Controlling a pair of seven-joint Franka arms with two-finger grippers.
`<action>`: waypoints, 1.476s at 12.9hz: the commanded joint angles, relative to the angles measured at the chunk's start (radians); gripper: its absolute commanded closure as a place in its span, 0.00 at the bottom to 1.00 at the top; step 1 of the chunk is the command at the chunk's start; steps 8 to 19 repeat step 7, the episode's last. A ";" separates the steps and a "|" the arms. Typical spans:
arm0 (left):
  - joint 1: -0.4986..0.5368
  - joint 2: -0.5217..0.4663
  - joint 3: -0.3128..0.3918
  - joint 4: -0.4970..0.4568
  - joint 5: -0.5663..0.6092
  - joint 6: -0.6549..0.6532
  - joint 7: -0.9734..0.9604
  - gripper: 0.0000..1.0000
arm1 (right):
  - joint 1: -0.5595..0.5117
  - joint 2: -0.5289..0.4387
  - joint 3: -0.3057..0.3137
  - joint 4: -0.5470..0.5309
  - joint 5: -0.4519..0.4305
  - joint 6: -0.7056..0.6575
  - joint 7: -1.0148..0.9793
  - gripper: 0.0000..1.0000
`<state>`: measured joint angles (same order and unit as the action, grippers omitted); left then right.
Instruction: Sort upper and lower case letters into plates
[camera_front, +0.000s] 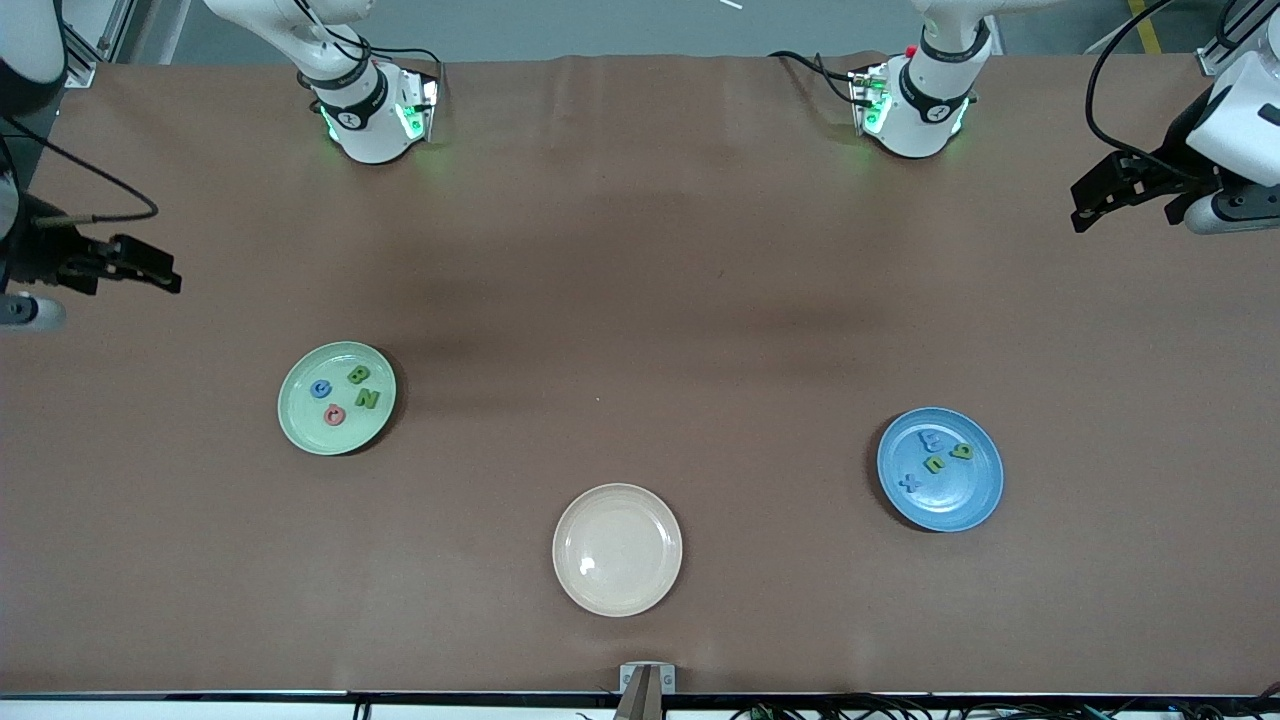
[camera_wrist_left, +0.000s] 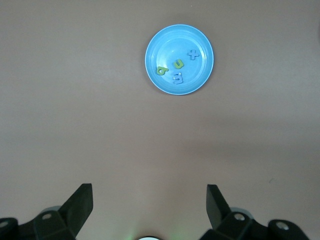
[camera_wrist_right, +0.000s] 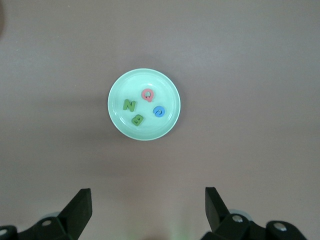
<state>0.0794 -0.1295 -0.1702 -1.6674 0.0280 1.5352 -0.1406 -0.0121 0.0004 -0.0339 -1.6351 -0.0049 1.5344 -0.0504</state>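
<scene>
The mint green plate (camera_front: 300, 412) lies toward the right arm's end of the table. It holds a green B (camera_front: 358, 375), a green N (camera_front: 367, 398), a blue letter (camera_front: 321, 389) and a pinkish-red letter (camera_front: 335, 414). The blue plate (camera_front: 968, 496) lies toward the left arm's end. It holds a blue x (camera_front: 908, 483), a green u (camera_front: 934, 464), another green letter (camera_front: 961, 451) and a blue letter (camera_front: 931, 438). My left gripper (camera_front: 1085, 205) is open and empty, high above the table's edge. My right gripper (camera_front: 165, 272) is open and empty at the other edge. Each wrist view shows its own plate: the blue plate (camera_wrist_left: 165, 47) and the mint green plate (camera_wrist_right: 150, 80).
A cream-beige plate (camera_front: 617, 590) lies bare between the two plates and nearest the front camera. Brown table cover (camera_front: 640, 300) spreads around. The arm bases stand along the table's edge farthest from the front camera.
</scene>
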 joint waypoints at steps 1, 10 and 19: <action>0.002 -0.015 -0.003 0.009 0.020 -0.007 0.012 0.00 | -0.011 -0.085 0.003 -0.086 -0.006 0.024 0.004 0.00; -0.004 0.048 -0.020 0.077 0.010 -0.024 -0.005 0.00 | -0.009 -0.119 0.003 -0.084 0.000 0.016 -0.006 0.00; -0.004 0.048 -0.020 0.077 0.010 -0.024 -0.005 0.00 | -0.009 -0.119 0.003 -0.084 0.000 0.016 -0.006 0.00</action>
